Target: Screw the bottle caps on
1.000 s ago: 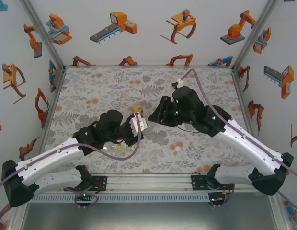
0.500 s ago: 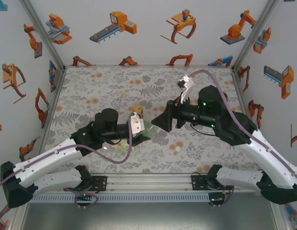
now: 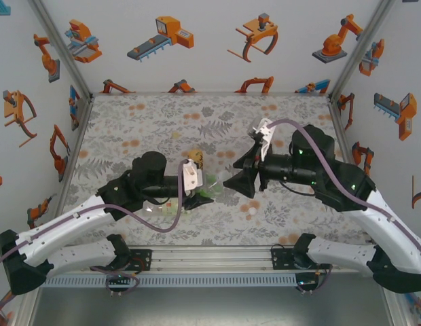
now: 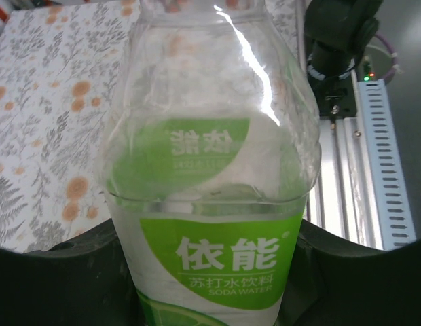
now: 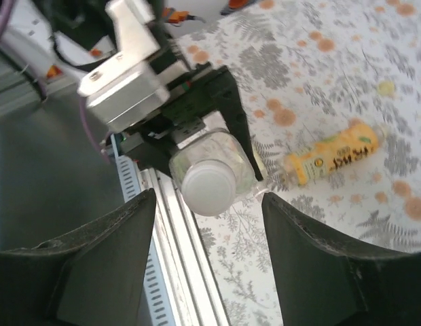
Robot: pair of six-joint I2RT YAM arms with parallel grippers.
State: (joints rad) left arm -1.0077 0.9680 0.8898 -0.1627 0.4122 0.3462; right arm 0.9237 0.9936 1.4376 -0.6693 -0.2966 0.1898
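Note:
My left gripper [image 3: 199,192] is shut on a clear bottle with a green label [image 4: 210,204] and holds it level above the table, neck toward the right arm. A white cap [image 5: 208,189] sits on that bottle's neck. My right gripper [image 5: 209,221] faces the cap end-on and is open, its fingers [image 5: 95,265] wide on either side and clear of it. In the top view the right gripper [image 3: 238,182] is just right of the green bottle [image 3: 214,192]. A yellow-orange bottle [image 5: 333,159] lies on its side on the floral table [image 3: 129,129], behind the left gripper [image 4: 210,285].
A small white round cap [image 3: 252,211] lies on the table near the front, below the right gripper. The metal rail [image 3: 210,257] runs along the near edge. Printed walls close the sides and back.
The left gripper has carried the green bottle right and turned it toward the right arm. The right gripper has swung round to face the bottle's neck, with its jaws wider apart.

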